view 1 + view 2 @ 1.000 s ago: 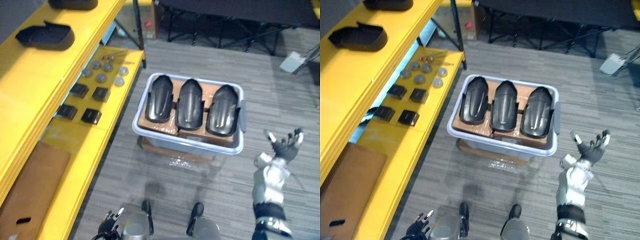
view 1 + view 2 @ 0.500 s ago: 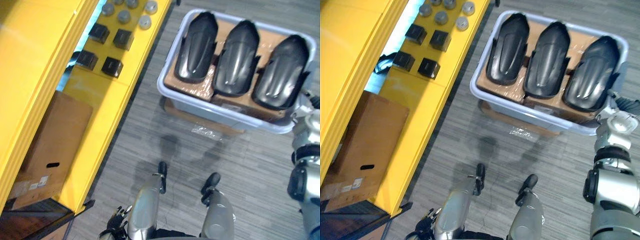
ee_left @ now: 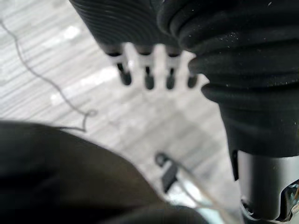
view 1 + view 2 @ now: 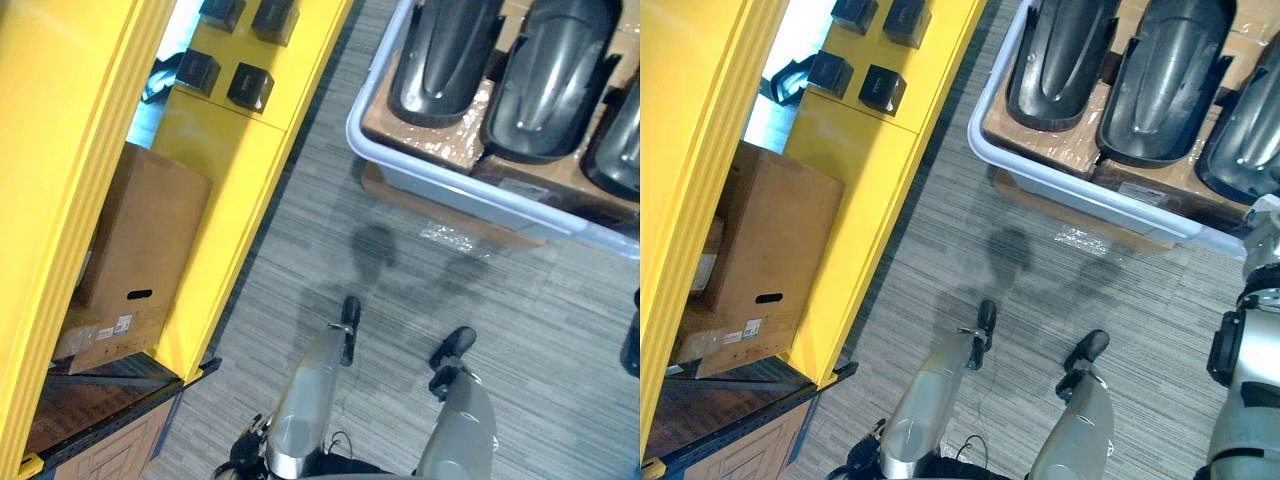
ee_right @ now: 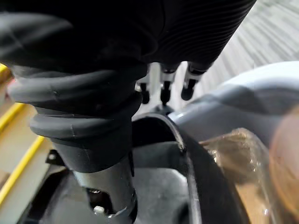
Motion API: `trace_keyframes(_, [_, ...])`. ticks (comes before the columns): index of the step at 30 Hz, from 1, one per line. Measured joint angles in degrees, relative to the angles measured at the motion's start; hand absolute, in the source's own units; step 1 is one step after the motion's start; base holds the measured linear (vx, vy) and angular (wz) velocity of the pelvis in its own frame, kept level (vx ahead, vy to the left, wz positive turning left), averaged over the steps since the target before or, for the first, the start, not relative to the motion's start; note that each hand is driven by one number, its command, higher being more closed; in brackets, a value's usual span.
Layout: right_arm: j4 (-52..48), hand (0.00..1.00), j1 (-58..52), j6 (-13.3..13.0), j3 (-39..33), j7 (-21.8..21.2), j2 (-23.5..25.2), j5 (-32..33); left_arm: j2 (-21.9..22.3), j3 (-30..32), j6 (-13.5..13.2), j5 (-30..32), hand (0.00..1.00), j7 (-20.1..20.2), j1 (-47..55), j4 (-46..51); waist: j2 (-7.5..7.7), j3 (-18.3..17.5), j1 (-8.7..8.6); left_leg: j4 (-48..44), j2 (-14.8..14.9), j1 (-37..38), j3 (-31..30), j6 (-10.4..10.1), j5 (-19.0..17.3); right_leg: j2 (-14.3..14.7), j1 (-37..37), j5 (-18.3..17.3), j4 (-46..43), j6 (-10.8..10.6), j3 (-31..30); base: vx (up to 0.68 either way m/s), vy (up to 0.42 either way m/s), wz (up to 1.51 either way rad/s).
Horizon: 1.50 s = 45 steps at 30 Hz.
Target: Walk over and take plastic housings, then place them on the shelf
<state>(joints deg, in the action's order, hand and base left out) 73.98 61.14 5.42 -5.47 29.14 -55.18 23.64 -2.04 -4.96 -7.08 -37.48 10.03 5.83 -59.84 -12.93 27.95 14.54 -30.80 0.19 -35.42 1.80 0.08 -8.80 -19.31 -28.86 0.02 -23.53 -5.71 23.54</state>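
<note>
Three housings [image 4: 1165,70] are lying side by side, hollow side up, on wrapped cardboard [image 4: 410,125] in the bin [image 4: 440,180]; none is being held.

The right hand [image 5: 164,88] is hovering over the bin's near right corner, just above the rim and the edge of the rightmost housing [image 5: 154,186]; its fingers are hanging straight and relaxed, holding nothing. The left hand [image 3: 147,77] is hanging low over the floor [image 4: 330,260], fingers straight, also carrying nothing.

The step in hand looks to be reaching in for the first housing. The right hand likely needs to be coming down inside the rim, not on it, and curling under a long edge of the nearest housing. The shells look smooth and rounded, so a pinch on the dome would probably be slipping. A straight lift should avoid nudging the neighbours, which are lying close together.

The yellow shelf [image 4: 230,200] is standing to the robot's left, well apart from the bin; small black boxes [image 4: 250,87] are taking up part of its lower tier, so a bare spot is needed. A carton [image 4: 140,260] is sitting underneath.
</note>
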Motion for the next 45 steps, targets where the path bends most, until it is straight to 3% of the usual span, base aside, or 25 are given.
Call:
trace_keyframes(2, [0.78, 1.0, 0.04, 2.64, 1.25, -0.68, -2.94, -0.27, 0.57, -0.48, 0.04, -0.74, 0.0, 0.51, -0.12, -0.47, -1.25, -0.88, 0.95, -1.72, -0.05, -1.57, -0.67, -0.02, -0.69, -0.38, -1.18, -0.82, -1.61, 0.34, 0.21, -0.06, 0.013, 0.07])
trace_keyframes(7, [0.72, 1.0, -0.02, 4.7, 3.64, -1.04, -7.04, -3.17, 1.84, -0.9, -0.01, -0.93, 0.0, 2.22, -1.1, -2.36, -4.09, -2.96, 2.14, -2.54, -0.5, -3.69, -1.45, -0.23, -1.4, -1.5, -3.37, -2.1, -3.75, 0.49, 0.35, -0.06, 0.012, 0.06])
trace_keyframes(13, [0.63, 1.0, 0.17, 7.1, 5.02, -4.34, -7.75, -8.86, 2.63, -1.24, -0.53, -1.01, 0.0, 3.63, -1.35, -3.83, -5.53, -4.06, 2.77, -2.09, -0.32, -3.53, -1.48, -0.36, -0.89, -1.4, -3.43, -2.19, -3.68, 0.62, 0.55, 0.02, 0.004, 0.0])
trace_keyframes(19, [0.64, 1.0, 0.42, 6.6, 7.31, -4.47, -7.44, -12.46, 2.56, -1.34, -0.68, -2.79, 0.0, 5.15, -1.36, -3.75, -5.6, -4.11, 3.84, -2.61, -0.23, -2.57, -2.68, -0.5, -1.02, -1.29, -1.58, -3.19, -4.39, 0.73, 2.19, 0.05, -0.003, 0.1])
trace_keyframes(25, [-0.71, 1.0, 1.55, 3.51, 10.04, -4.11, -5.83, -17.84, 2.53, -1.17, -1.91, -3.74, 0.0, 5.38, -1.35, -3.02, -5.38, -3.94, 3.95, -2.94, 0.46, -1.54, -2.89, -0.74, -1.42, -0.66, -0.33, -4.09, -4.71, 1.3, 2.68, 0.01, -0.005, 0.0])
trace_keyframes(32, [-4.0, 1.0, 1.54, 1.28, 13.5, -3.22, -2.77, -22.25, 1.61, 0.48, -3.41, -7.94, 0.0, 5.32, -1.36, 0.68, -2.93, -2.12, 2.49, -2.02, 2.17, 2.49, -2.65, -1.31, -1.96, 0.84, 3.23, -4.39, -3.8, 1.5, 2.65, 0.01, -0.014, -0.09])
trace_keyframes(38, [-5.38, 1.0, 1.43, 1.38, 13.32, -1.24, 1.26, -22.06, -0.25, 2.8, -5.27, -9.42, 0.0, 3.77, -1.33, 4.78, 1.71, 1.15, 0.61, -0.92, 4.0, 6.15, -2.86, -1.83, -2.1, 3.14, 7.43, -4.45, -1.57, 1.66, 3.15, 0.01, -0.021, -0.05])
trace_keyframes(45, [-6.03, 1.0, -0.69, 1.38, 7.83, -0.19, 4.38, -20.96, -1.17, 4.37, -5.35, -11.66, 0.0, 2.48, -1.23, 9.97, 3.94, 2.3, -0.09, 2.37, 4.5, 12.59, -2.89, -2.28, -1.82, 4.57, 14.17, -3.98, 2.03, 1.22, 3.64, 0.02, 0.003, 0.01])
